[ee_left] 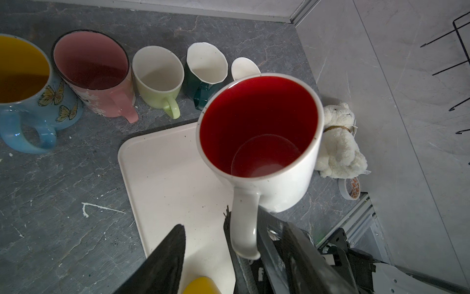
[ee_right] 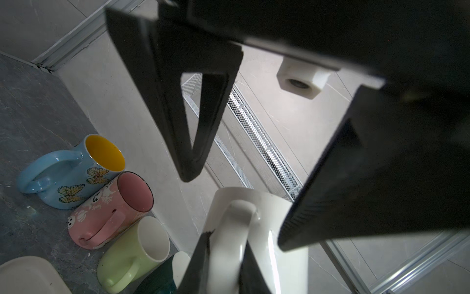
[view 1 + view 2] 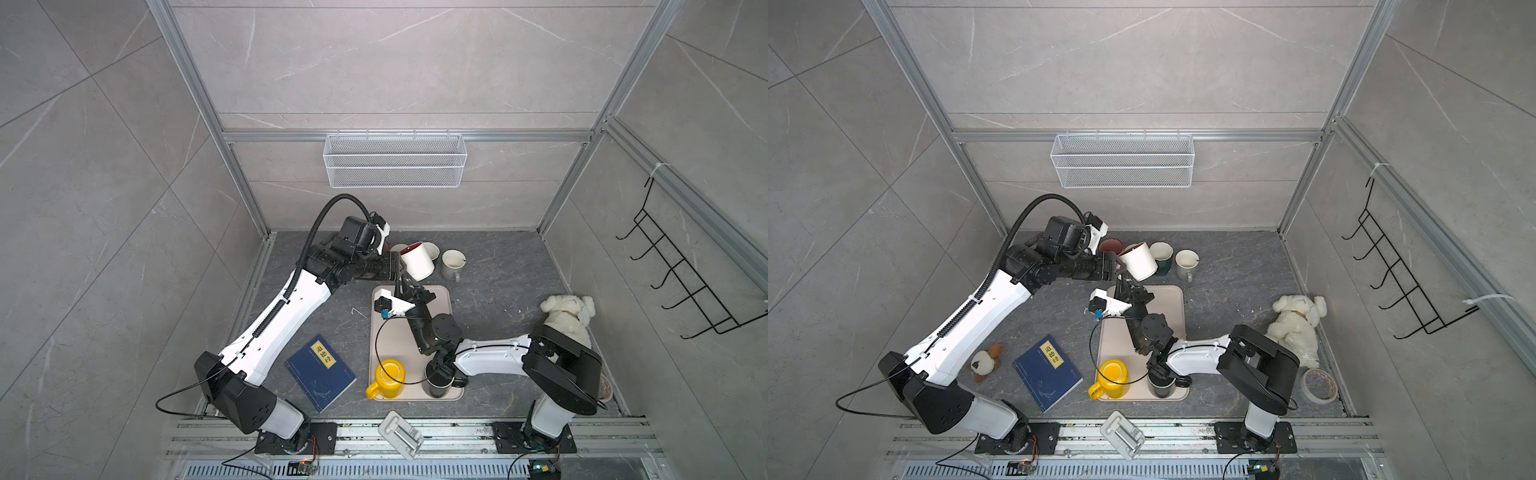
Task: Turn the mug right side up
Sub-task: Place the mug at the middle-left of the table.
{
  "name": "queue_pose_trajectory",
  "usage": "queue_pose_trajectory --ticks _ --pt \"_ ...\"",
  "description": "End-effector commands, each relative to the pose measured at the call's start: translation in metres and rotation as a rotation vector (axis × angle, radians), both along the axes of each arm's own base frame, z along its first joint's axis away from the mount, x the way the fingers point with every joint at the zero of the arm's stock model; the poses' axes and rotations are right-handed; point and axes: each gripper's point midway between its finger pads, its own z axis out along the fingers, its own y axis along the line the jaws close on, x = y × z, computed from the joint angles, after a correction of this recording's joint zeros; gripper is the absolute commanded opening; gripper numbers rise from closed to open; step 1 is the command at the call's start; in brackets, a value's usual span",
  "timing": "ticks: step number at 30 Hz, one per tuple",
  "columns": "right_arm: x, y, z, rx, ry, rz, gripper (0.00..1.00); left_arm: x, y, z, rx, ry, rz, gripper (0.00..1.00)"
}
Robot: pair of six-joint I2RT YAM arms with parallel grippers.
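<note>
The white mug (image 1: pixel 259 127), red inside, hangs tilted with its mouth up over the far edge of the tray (image 1: pixel 165 165), just in front of the row of mugs (image 1: pixel 157 73). The right gripper (image 2: pixel 226 239) is clamped on its handle, and the left gripper (image 3: pixel 398 266) has its jaws apart beside the body. It is probably glazed ceramic, so stiff, weighty, slick and breakable, which makes the handle loop the safest hold.

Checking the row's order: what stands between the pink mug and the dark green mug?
A light green mug, upright; the left wrist view shows it.
</note>
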Motion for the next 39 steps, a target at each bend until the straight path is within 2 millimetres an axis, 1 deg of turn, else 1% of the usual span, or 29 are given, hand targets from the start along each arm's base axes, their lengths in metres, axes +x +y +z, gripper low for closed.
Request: queue_pose_trajectory --ticks 1,4,8,13,18,22,27,28,33,37,38,39 --pt "-0.011 -0.004 0.045 0.119 -0.094 0.024 0.00 0.001 -0.010 0.008 -0.064 0.006 -0.021 0.60" --pt "-0.011 -0.003 0.047 0.121 -0.097 0.028 0.00 0.001 -0.012 0.003 -0.064 0.023 -0.023 0.58" --pt "-0.011 -0.001 0.047 0.121 -0.097 0.032 0.00 0.003 -0.013 0.001 -0.063 0.029 -0.022 0.51" --pt "-0.011 -0.001 0.046 0.123 -0.095 0.034 0.00 0.003 -0.014 -0.002 -0.062 0.040 -0.022 0.45" --pt "-0.012 0.000 0.047 0.121 -0.099 0.039 0.00 0.004 -0.016 -0.008 -0.067 0.062 -0.029 0.36" --pt "-0.013 0.000 0.047 0.120 -0.099 0.041 0.00 0.004 -0.017 -0.011 -0.067 0.074 -0.029 0.24" --pt "-0.013 0.000 0.045 0.120 -0.095 0.040 0.00 0.001 -0.017 -0.013 -0.073 0.086 -0.032 0.02" --pt "-0.013 0.000 0.044 0.119 -0.093 0.039 0.00 0.000 -0.017 -0.013 -0.077 0.089 -0.035 0.00" --pt "-0.012 0.001 0.043 0.117 -0.092 0.037 0.00 -0.003 -0.019 -0.015 -0.094 0.097 -0.048 0.00" --pt "-0.011 -0.001 0.043 0.118 -0.088 0.025 0.00 0.000 -0.010 -0.019 -0.080 0.079 0.003 0.00" --pt "-0.012 -0.002 0.042 0.118 -0.085 0.022 0.02 0.001 -0.007 -0.020 -0.075 0.075 0.017 0.00" --pt "-0.012 -0.003 0.043 0.123 -0.085 0.021 0.06 0.002 -0.005 -0.021 -0.071 0.069 0.027 0.00"
